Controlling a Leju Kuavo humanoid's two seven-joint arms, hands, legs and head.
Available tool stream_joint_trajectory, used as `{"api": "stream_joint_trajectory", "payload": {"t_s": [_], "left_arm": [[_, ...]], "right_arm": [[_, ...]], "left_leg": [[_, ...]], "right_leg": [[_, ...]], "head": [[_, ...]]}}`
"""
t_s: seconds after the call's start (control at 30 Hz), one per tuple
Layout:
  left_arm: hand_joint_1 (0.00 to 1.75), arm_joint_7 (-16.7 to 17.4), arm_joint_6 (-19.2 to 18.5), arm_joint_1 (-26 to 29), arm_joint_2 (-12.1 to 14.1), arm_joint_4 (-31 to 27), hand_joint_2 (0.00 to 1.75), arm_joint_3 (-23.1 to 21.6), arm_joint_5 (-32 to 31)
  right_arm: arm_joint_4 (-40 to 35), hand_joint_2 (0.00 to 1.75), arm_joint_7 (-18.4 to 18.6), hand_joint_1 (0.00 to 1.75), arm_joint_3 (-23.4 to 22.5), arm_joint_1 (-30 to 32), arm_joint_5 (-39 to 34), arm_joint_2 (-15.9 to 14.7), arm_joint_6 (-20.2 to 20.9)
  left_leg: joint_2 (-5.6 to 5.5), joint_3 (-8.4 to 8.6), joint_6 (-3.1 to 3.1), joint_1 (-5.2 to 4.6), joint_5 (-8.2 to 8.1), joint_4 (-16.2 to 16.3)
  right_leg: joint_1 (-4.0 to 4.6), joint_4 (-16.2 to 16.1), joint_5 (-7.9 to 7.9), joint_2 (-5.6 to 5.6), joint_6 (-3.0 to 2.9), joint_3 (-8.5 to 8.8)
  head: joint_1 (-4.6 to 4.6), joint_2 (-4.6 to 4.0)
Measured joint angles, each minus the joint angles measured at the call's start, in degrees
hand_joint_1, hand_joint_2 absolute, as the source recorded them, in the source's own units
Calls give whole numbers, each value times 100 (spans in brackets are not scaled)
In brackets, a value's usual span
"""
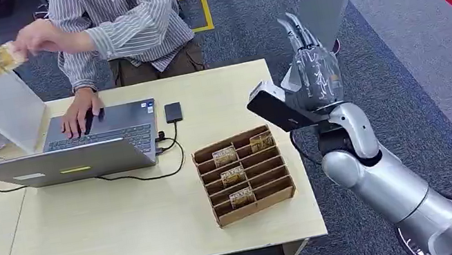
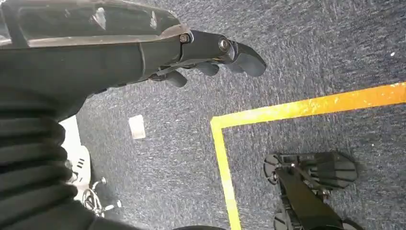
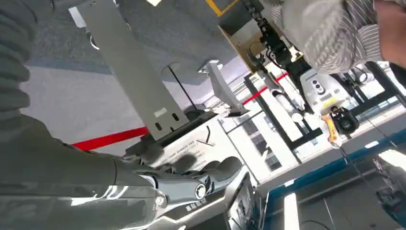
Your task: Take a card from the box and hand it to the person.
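One card (image 1: 3, 58) in the person's hand (image 1: 33, 38), beyond the table's (image 1: 107, 225) far left corner, long axis roughly level, box (image 1: 243, 174) near right edge, right hand (image 1: 312, 63) raised, fingers extended, empty, left hand (image 2: 210, 52) loosely spread, empty.

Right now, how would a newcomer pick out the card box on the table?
On the pale wooden table, look at the end nearest the raised right hand, right of the open laptop. There sits the card box, brown cardboard split into slotted rows with a few yellowish cards standing in them; nothing else on the table has compartments.
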Motion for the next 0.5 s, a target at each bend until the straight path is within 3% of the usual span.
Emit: {"api": "stream_joint_trajectory", "payload": {"t_s": [0.1,0.3,0.5], "left_arm": [[0,2,37,1,0,0,0,0,20],[0,135,127,14,7,0,0,4,151],[0,216,153,30,26,0,0,13,219]], "right_arm": [[11,175,-55,0,7,28,-456,0,18],[-277,175,-590,0,-79,536,-3131,-50,317],[-794,175,-1071,0,-341,1471,-4320,-212,466]], "left_leg": [[0,3,0,0,0,0],[0,1,-2,0,-2,0],[0,-1,-3,0,-6,0]], "right_leg": [[0,0,0,0,0,1],[0,0,0,1,0,-4],[0,-2,-6,2,2,-5]], "head": [[-2,0],[2,0],[-2,0]]}}
